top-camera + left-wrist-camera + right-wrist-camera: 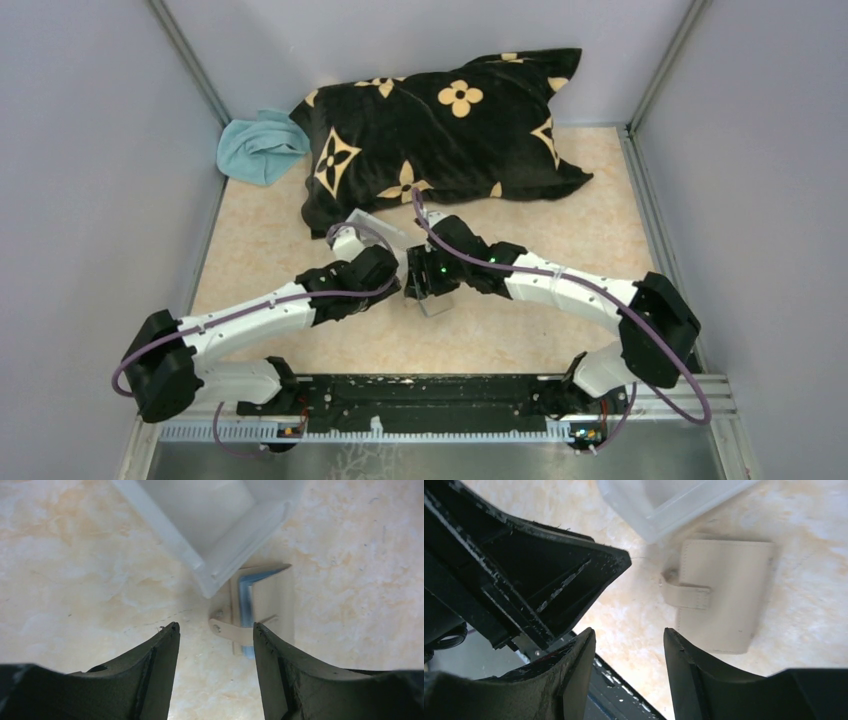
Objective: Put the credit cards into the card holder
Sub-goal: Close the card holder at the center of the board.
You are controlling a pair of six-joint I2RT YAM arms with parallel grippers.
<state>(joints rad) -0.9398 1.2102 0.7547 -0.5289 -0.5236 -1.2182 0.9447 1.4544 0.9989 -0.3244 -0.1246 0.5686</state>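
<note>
Marbled surface (pixel 75 555): card holder (pixel 719 595) ajar beside clear tray (pixel 170 535), blue credit card (pixel 246 592) edge inside. Left hand (pixel 215 626) and right hand (pixel 629 632) wide, empty. Looks near-done; next: close snap.

Enclosure: plain pale grey walls (pixel 90 150) on three sides, metal posts (pixel 190 60) in the far corners. Bench (pixel 560 340) top beige, marbled. Black flower-print pillow (pixel 440 140) against far wall; light blue cloth (pixel 258 148) touching it, far left corner. Black rail (pixel 420 395) along near edge. Even light.
</note>
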